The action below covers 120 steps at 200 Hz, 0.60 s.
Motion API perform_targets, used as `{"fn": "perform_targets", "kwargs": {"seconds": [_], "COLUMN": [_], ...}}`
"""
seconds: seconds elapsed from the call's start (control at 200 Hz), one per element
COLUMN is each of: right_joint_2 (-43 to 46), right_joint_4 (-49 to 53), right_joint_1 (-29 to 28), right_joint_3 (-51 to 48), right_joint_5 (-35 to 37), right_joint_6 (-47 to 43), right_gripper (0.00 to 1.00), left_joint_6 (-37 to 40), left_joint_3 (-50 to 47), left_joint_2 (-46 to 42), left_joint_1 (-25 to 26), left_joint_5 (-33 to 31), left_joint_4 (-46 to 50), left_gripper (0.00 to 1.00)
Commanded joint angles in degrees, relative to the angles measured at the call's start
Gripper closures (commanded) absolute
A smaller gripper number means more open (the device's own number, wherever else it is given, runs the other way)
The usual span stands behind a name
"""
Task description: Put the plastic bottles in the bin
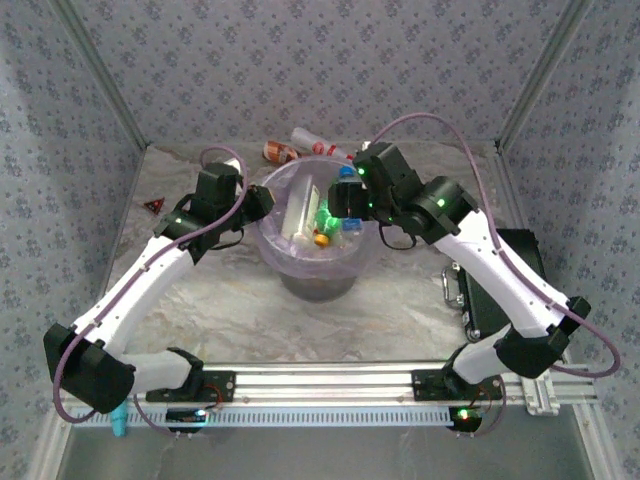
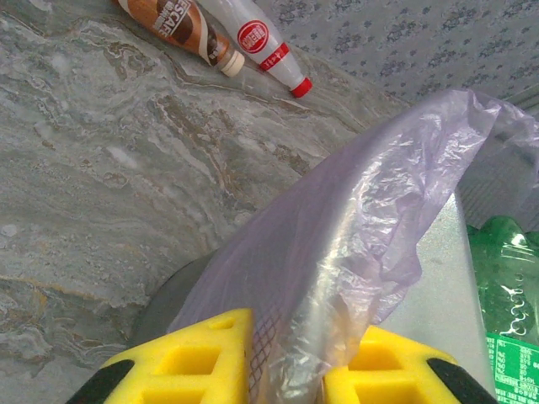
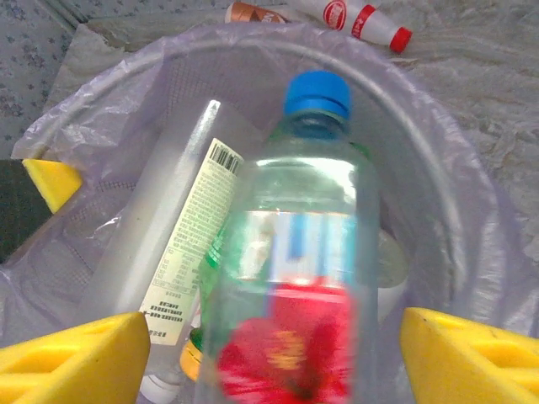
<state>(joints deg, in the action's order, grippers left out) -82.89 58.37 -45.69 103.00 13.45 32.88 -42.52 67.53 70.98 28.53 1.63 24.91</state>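
You can see one bin (image 1: 345,262). Behind the bin lie two bottles: one brown bottle (image 2: 181,25) and one white bottle (image 2: 257,38). One blue-capped bottle (image 3: 295,252) is over the bin. One red triangle (image 1: 154,206) sits left of the bin.

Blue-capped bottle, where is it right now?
Right wrist view: the blue-capped bottle hangs centre frame between the open fingers of the right gripper, touching neither, over the bin and the bottles already inside.

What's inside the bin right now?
A blue-capped bottle at the mouth, a long white-labelled bottle and a green bottle lower down. They cover the bottom of the bin.
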Motion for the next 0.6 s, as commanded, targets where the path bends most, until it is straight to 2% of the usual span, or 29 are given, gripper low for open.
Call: {"fn": "perform_targets", "kwargs": {"seconds": [0.0,0.12,0.325,0.595], "right_joint_2": [0.0,-2.4,-5.1,-5.0], "right_joint_4": [2.4,3.1,3.6,-1.8], "right_joint_1": [0.1,1.0,2.1,1.4], "right_joint_3": [3.6,4.8,2.5,-7.1], "right_joint_5": [3.4,3.0,2.7,-2.5], "right_joint_6": [-2.3,-3.1,-1.8,2.6], "right_gripper": [0.26,0.43,0.57,0.6], "left_joint_6": [0.1,0.6,0.6,0.7], "left_joint_3": [1.3,1.6,1.9,1.7], "left_joint_2": [0.2,0.5,0.9,1.0], "left_joint_1": [0.8,0.7,0.8,1.2], "left_joint_5": [1.1,0.9,1.4,1.6], "left_joint_4": [-1.2,-1.1,-1.0,-1.4], "left_gripper": [0.77,0.78,0.78,0.78]}}
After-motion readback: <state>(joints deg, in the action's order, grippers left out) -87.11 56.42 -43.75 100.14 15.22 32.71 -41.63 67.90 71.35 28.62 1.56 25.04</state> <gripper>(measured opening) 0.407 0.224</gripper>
